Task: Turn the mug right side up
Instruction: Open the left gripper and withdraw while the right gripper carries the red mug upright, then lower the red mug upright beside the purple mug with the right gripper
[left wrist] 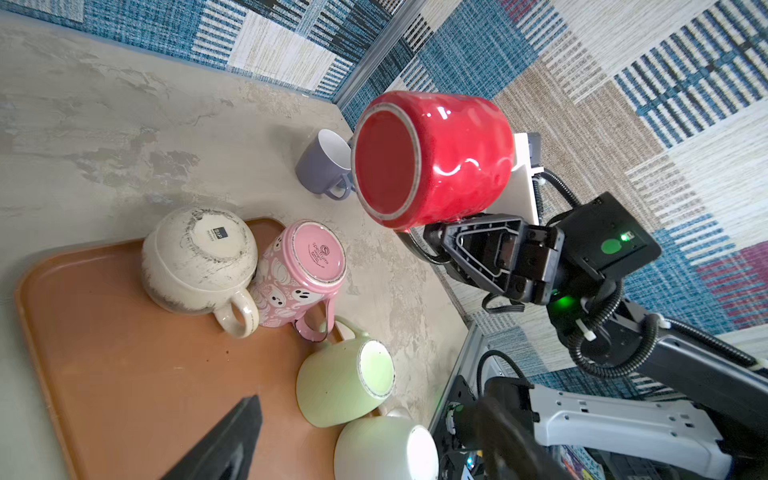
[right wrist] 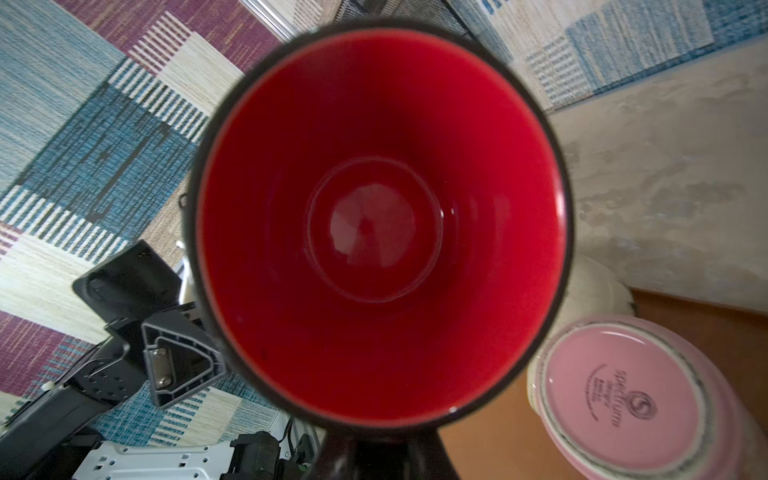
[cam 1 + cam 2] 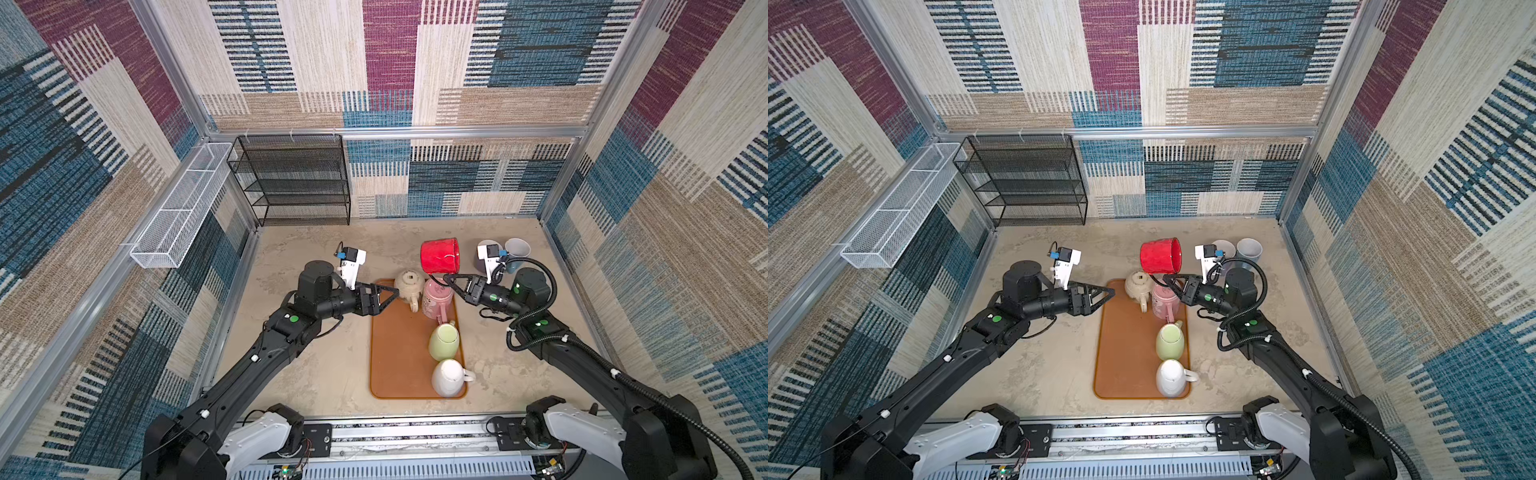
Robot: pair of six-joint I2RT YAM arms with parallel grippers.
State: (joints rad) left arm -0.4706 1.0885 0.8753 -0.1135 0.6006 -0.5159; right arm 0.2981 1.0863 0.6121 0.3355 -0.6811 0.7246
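The red mug (image 3: pixel 439 255) hangs on its side in the air beyond the tray's far end. Its base faces left and its mouth (image 2: pixel 382 224) faces the right wrist camera. My right gripper (image 3: pixel 446 279) is shut on the dark handle under the mug, as the left wrist view shows (image 1: pixel 432 245). My left gripper (image 3: pixel 388 296) stands open over the tray's far left corner, close to a cream mug (image 3: pixel 409 286). Its fingers (image 1: pixel 224 444) are wide apart with nothing between them.
On the orange tray (image 3: pixel 390 353) several mugs stand upside down: cream, pink (image 3: pixel 436 297), green (image 3: pixel 444 341), white (image 3: pixel 449 378). Two grey mugs (image 3: pixel 517 249) stand upright at the back right. A black wire rack (image 3: pixel 291 178) and a white basket (image 3: pixel 183 208) are at the back left.
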